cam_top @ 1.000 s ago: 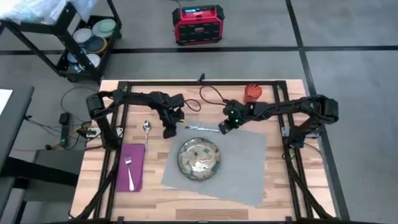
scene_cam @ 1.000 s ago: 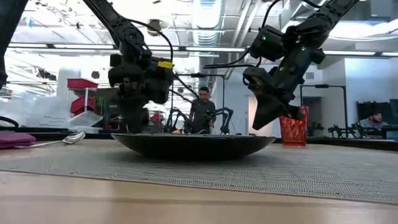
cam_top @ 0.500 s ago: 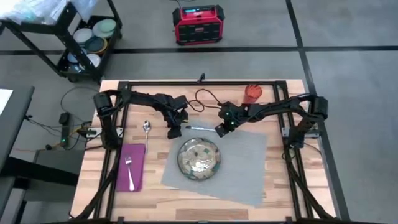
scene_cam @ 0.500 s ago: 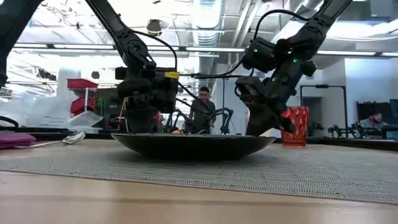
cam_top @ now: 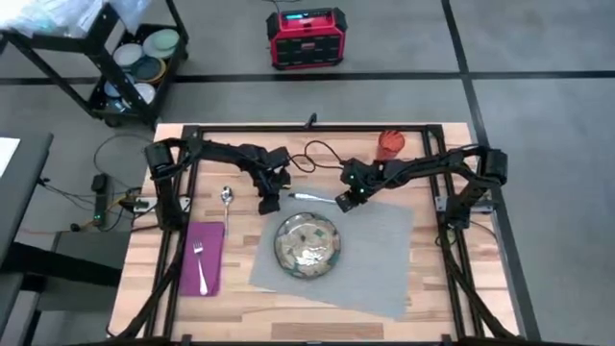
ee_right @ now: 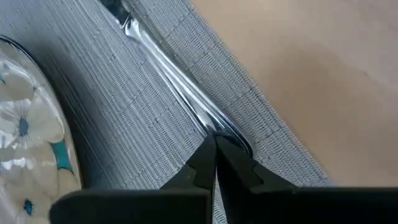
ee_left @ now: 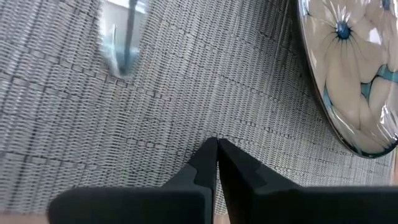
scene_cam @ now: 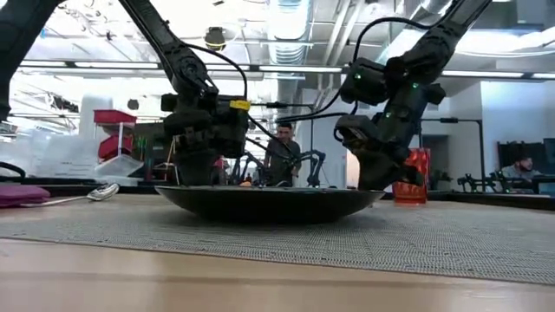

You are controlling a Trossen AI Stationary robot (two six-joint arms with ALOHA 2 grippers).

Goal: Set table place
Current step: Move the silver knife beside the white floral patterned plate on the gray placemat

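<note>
The right gripper (cam_top: 342,201) is down at the far edge of the mat (cam_top: 384,250), its fingers (ee_right: 205,163) pinched together on the end of the knife (cam_top: 309,197) — the right wrist view shows the steel handle running straight into the closed tips. The knife lies flat along that far edge, just beyond the plate (cam_top: 307,241), wholly on the weave with bare wood of the table (cam_top: 240,308) beside it.

The left gripper (cam_top: 266,203) hangs close over the mat's far left corner, near the knife's other end. Its fingers (ee_left: 208,163) are pressed shut with nothing between them; in its wrist view the blurred knife shows ahead and the plate's rim off to one side.

The plate sits on the left half of the mat, flower pattern up. To the left, off the mat, the napkin (cam_top: 203,259) lies flat with the fork (cam_top: 201,266) on top, and the spoon (cam_top: 226,199) rests on the wood just beyond it. The cup (cam_top: 389,144) stands upright at the far edge of the table, well apart from both grippers — in the low view it shows behind the right arm.
</note>
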